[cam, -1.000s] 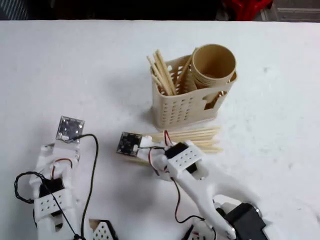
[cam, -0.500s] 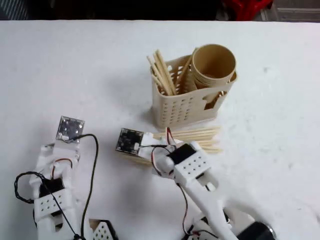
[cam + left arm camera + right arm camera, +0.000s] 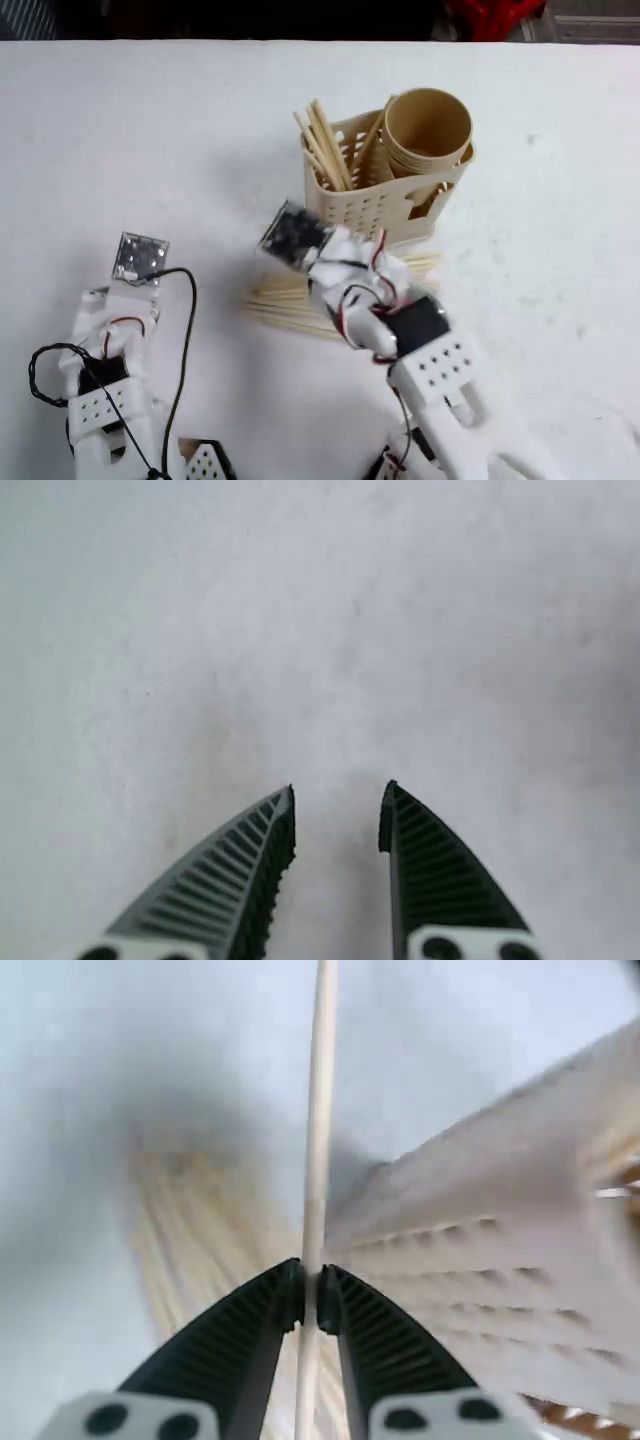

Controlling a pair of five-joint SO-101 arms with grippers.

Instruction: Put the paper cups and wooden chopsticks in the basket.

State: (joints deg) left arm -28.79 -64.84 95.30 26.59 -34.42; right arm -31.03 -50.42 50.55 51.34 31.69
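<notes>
A cream perforated basket (image 3: 372, 210) stands mid-table with several wooden chopsticks (image 3: 325, 150) upright in its left part and stacked paper cups (image 3: 430, 125) in its right part. A loose pile of chopsticks (image 3: 285, 305) lies on the table in front of it. My right arm (image 3: 385, 305) hangs over that pile, close to the basket's front wall (image 3: 500, 1220). My right gripper (image 3: 310, 1295) is shut on a single chopstick (image 3: 320, 1110), held above the pile (image 3: 190, 1220). My left arm (image 3: 110, 370) rests at the front left; its gripper (image 3: 338, 798) is open over bare table.
The white table (image 3: 150, 130) stretches wide to the left of and behind the basket. A black cable (image 3: 185, 340) loops beside the left arm near the front edge.
My right arm has risen off the chopstick pile and swung toward the basket with one chopstick in its gripper, uncovering the pile. The left arm has stayed still.
</notes>
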